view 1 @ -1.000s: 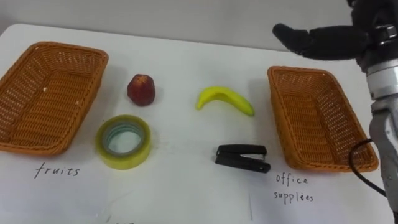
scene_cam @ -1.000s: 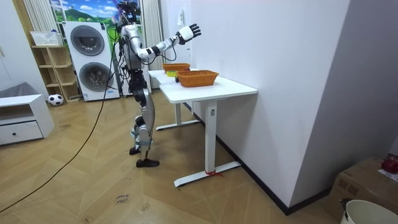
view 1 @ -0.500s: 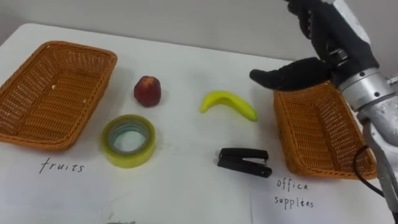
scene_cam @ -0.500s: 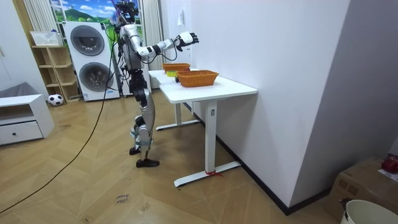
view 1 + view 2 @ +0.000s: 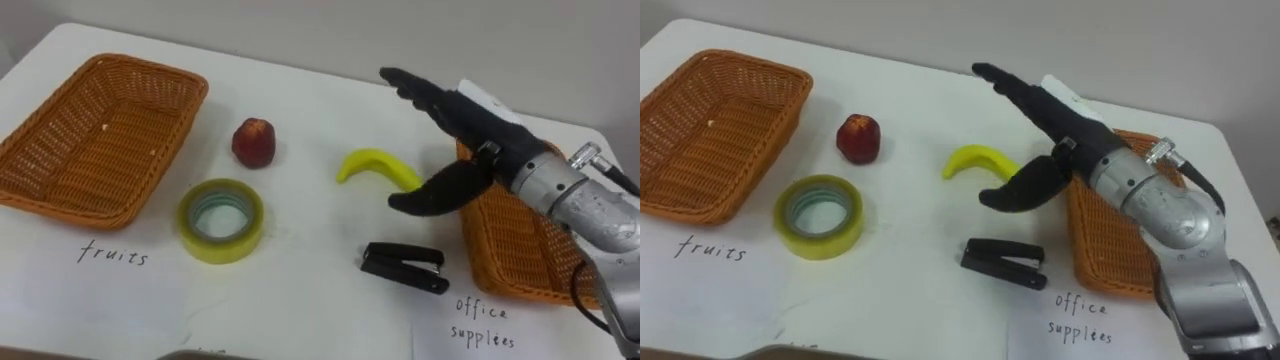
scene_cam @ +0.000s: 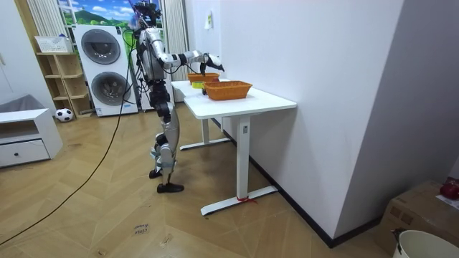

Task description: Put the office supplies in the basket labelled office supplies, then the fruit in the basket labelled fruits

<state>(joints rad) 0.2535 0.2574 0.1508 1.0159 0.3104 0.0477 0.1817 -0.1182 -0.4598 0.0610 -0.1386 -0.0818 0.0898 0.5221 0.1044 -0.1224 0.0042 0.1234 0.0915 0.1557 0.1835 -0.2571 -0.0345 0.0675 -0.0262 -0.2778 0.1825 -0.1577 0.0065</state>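
Right robot hand [image 5: 478,135] has come down and left from above the right basket [image 5: 512,250]; it now hangs well above the tabletop [image 5: 310,290], higher than the banana [image 5: 372,164].

- Hand state: spread. Fingers are straight, reaching forward and left. The thumb is swung wide below them and holds nothing.
- Banana: yellow, curved, arch bowed away from the robot. Its long axis runs left-right. The left tip dips toward the robot; the right end is hidden behind the thumb. It lies on the tabletop, below the hand. They don't touch.
- Stapler [image 5: 403,268]: black, flat on the tabletop, near side of the thumb, long axis left-right.
- Red fruit [image 5: 253,142]: round, left of the fingertips, clear of them.
- Tape roll [image 5: 221,220]: yellowish, lying flat, further left and nearer the robot.
- Left basket [image 5: 100,130]: wicker, well left of the hand. The right basket is under the wrist.
- Writing: handwritten "fruits" [image 5: 113,255] in front of the left basket; "office" [image 5: 483,308] over a second word, roughly "supplies", in front of the right one.
- Room view: robot stands at the table's long side, right arm out over it.
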